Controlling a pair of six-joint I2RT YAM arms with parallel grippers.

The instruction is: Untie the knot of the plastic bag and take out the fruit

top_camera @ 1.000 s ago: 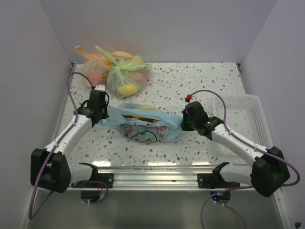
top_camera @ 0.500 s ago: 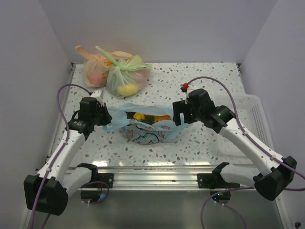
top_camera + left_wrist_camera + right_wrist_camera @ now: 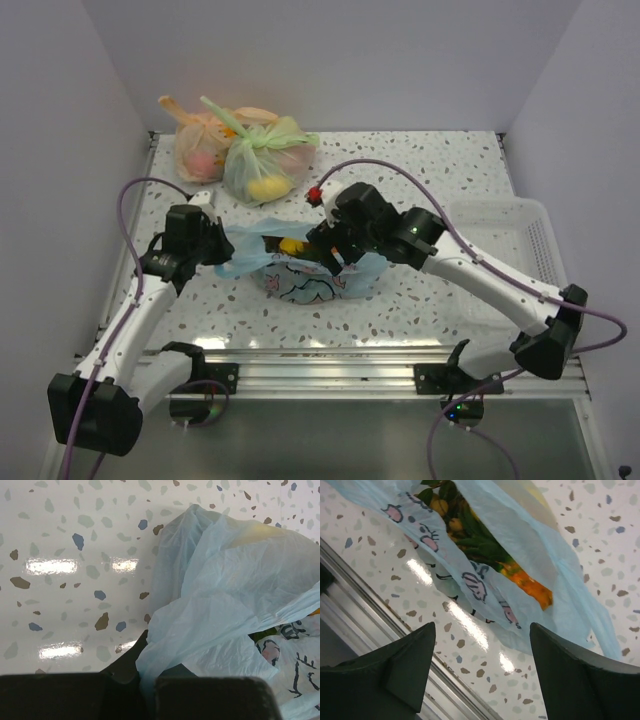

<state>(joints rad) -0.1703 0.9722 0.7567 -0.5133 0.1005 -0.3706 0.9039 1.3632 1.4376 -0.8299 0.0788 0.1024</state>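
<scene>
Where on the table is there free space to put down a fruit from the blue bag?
Bare tabletop lies behind the right hand, between the green bag and the white tray. A narrower strip runs between the plastic bag and the front rail. It is crowded at the back left, around the green bag and the orange bag.

On table (image 3: pixel 430 170): fruit (image 3: pixel 291 244) inside plastic bag (image 3: pixel 300 286)

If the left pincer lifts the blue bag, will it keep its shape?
Probably not: the bag is thin, creased film, so it should sag. The loose fruit inside would likely roll to the lowest corner. Glossy film may slip from the left pincer.
</scene>
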